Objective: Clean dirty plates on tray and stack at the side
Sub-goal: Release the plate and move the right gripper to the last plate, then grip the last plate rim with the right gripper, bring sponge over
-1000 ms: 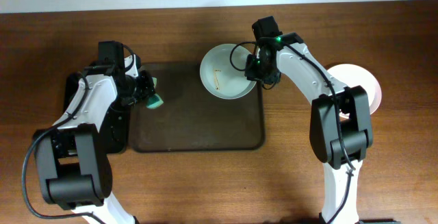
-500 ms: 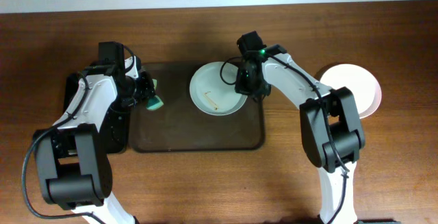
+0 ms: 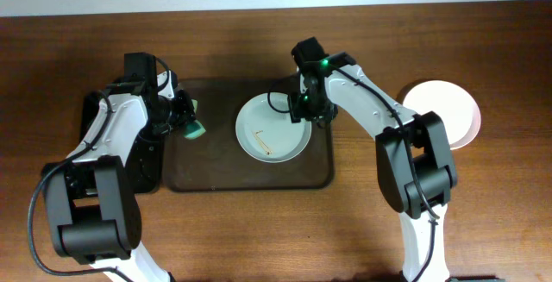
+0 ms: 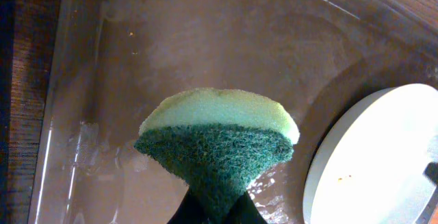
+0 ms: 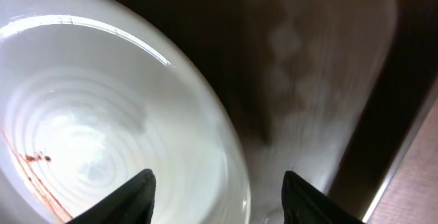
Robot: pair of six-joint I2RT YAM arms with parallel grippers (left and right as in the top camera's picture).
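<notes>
A white plate (image 3: pixel 273 129) with a thin brown streak lies on the dark brown tray (image 3: pixel 250 174), right of its middle. My right gripper (image 3: pixel 304 114) is open at the plate's upper right rim. In the right wrist view (image 5: pixel 219 196) one finger hangs over the plate (image 5: pixel 89 114) and the other over the tray (image 5: pixel 308 59), with the rim between them. My left gripper (image 3: pixel 183 120) is shut on a green and yellow sponge (image 3: pixel 197 128) over the tray's left end. The left wrist view shows the sponge (image 4: pixel 219 135), the tray (image 4: pixel 205 39) and the plate's edge (image 4: pixel 383 162).
A white plate (image 3: pixel 442 109) lies on the wooden table to the right of the tray, with a paler rim (image 3: pixel 475 125) showing under its right side. A dark flat object (image 3: pixel 153 163) sits under my left arm beside the tray's left edge.
The streaked plate has moved from the tray's far right corner down and left toward the tray's middle, along with my right gripper. The left arm and sponge have not moved.
</notes>
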